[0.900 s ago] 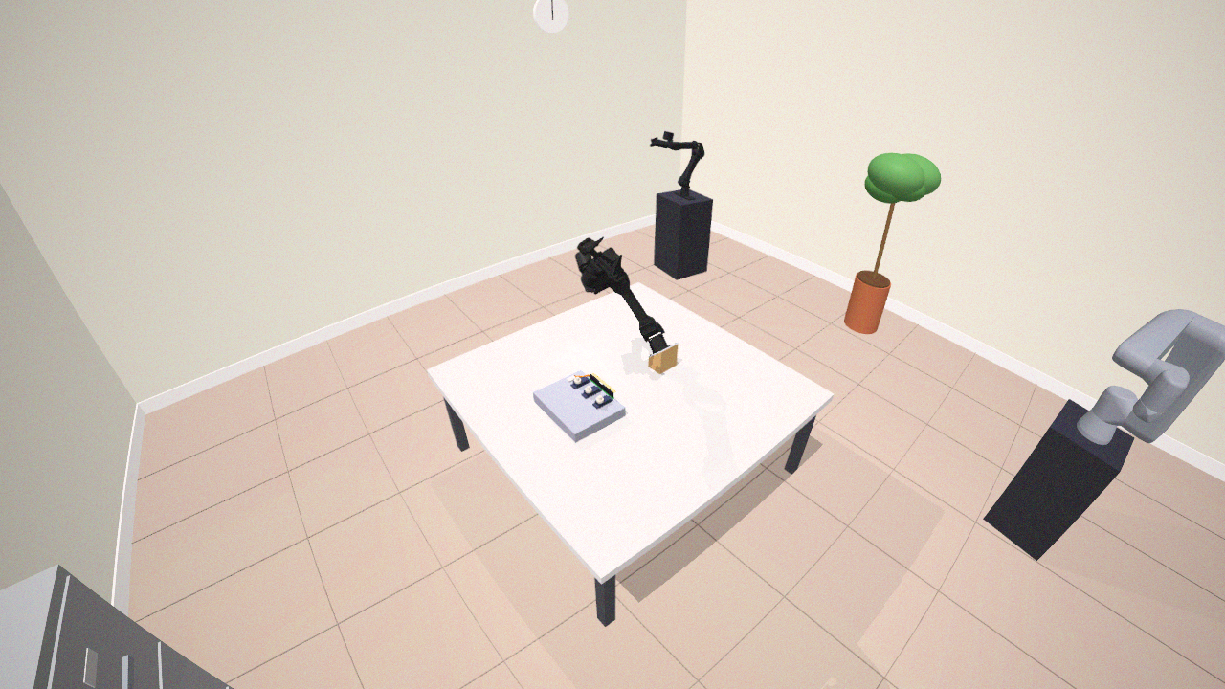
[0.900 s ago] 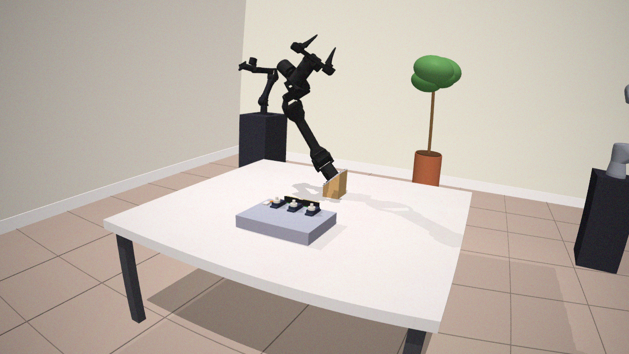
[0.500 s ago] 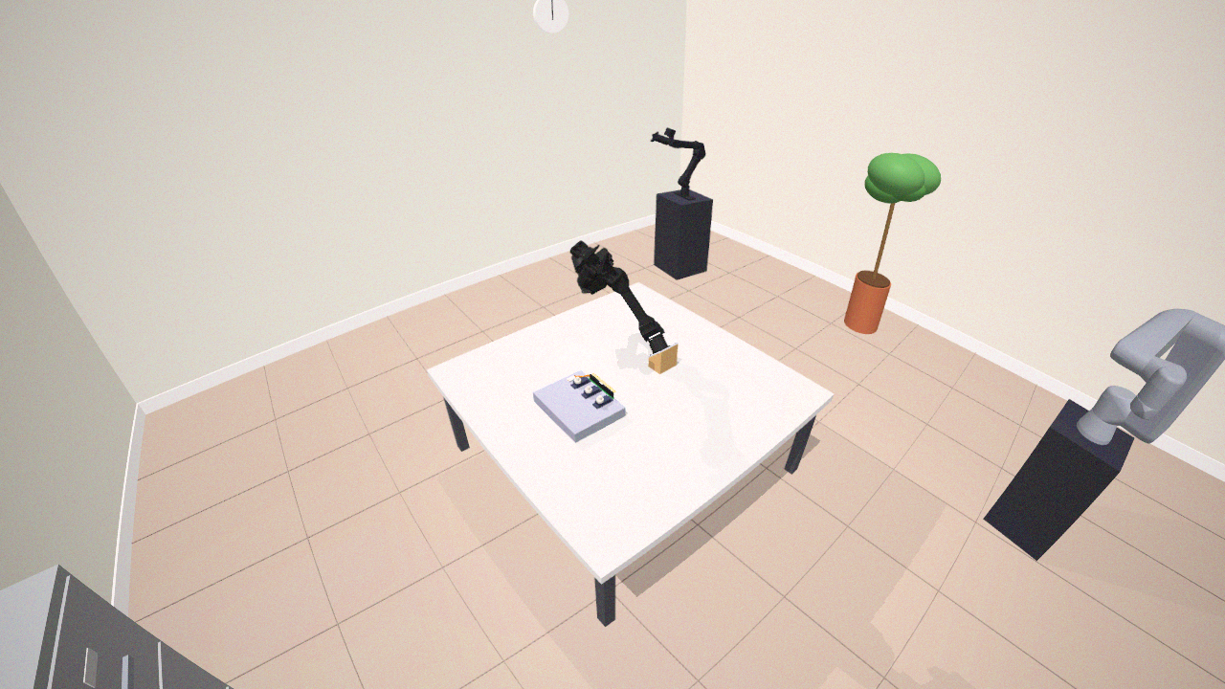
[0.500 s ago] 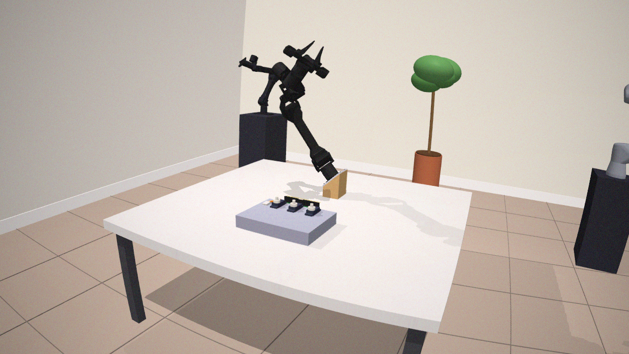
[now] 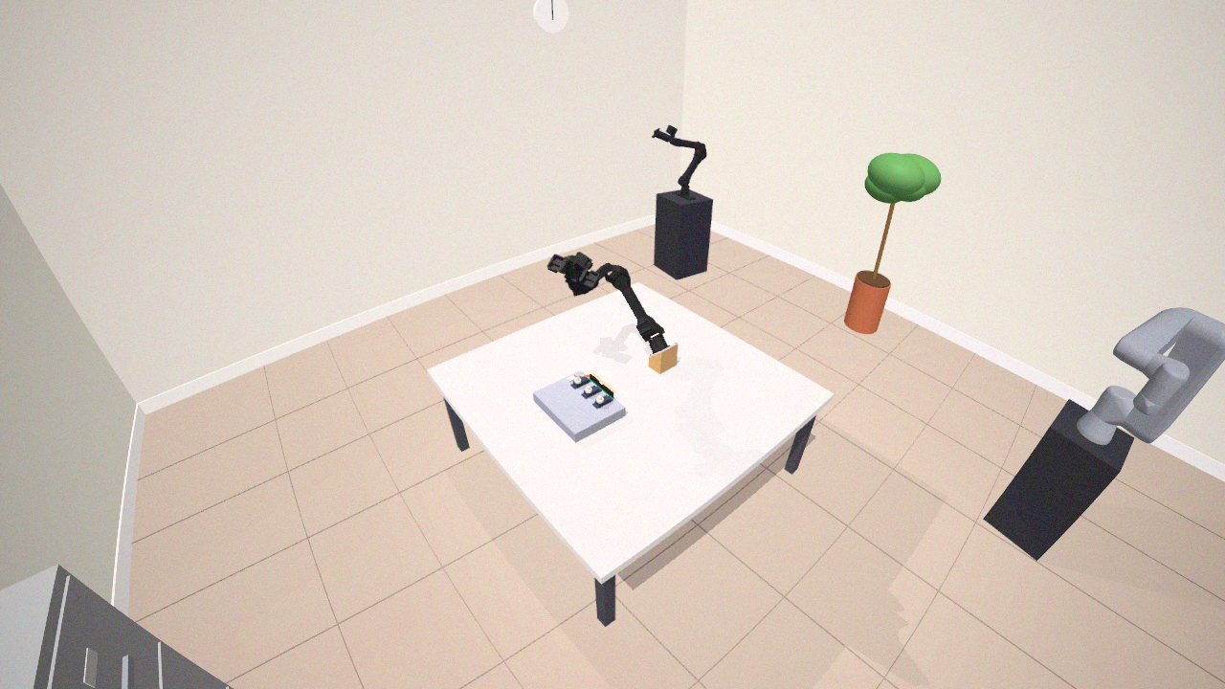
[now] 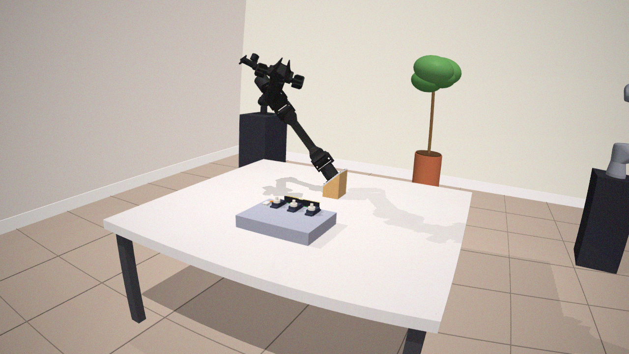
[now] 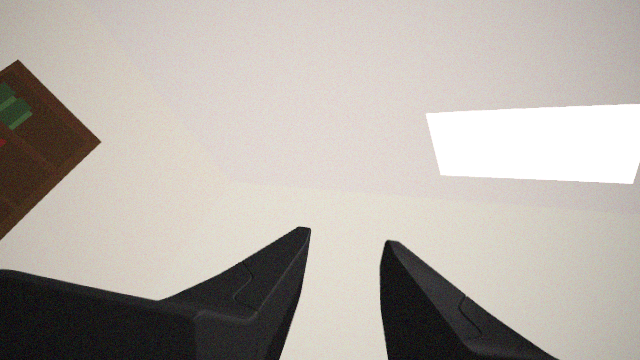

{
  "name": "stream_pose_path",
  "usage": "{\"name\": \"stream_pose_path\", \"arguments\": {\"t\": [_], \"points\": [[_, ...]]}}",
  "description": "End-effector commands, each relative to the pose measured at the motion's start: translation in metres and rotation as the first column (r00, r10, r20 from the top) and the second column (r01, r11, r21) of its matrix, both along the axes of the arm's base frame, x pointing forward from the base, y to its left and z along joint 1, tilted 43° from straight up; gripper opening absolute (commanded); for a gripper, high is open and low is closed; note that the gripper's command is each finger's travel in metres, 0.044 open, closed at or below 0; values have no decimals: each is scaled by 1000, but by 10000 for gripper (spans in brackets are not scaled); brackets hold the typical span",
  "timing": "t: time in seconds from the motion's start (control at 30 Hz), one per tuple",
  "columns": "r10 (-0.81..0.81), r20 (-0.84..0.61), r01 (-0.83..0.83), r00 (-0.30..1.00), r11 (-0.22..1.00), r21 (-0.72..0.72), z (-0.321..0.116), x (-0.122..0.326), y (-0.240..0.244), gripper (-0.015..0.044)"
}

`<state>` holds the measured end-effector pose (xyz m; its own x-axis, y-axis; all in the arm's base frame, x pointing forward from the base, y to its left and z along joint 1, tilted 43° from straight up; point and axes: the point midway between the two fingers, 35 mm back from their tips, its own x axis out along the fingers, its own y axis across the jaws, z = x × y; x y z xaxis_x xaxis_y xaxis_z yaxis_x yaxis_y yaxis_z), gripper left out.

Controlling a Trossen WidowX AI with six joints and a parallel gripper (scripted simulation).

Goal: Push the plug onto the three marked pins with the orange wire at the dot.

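Note:
The pale grey-blue holder sits on the white table. Three small dark servos with white tops stand on it, one of them the middle servo. A black strip with yellowish specks runs along the edge facing the arm's base. A bit of orange shows beside the servo at one end. The plug, single pins and marked band are too small to make out. My gripper is partly open and empty, high above the table, fingers pointing upward.
My arm stands on a wooden wedge behind the holder. Away from the table are another black arm on a pedestal, a potted plant and a grey arm on a pedestal.

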<state>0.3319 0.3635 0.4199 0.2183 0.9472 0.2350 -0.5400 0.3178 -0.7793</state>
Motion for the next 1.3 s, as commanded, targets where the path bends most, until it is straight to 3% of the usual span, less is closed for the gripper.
{"name": "stream_pose_path", "arguments": {"t": [0.0,0.63,1.27], "points": [[-108,-103,110,989,994,16,0,13,-36,115],[-471,-484,571,737,817,75,-21,32,-195,115],[-555,-763,909,332,404,101,-79,-7,-342,115]]}}
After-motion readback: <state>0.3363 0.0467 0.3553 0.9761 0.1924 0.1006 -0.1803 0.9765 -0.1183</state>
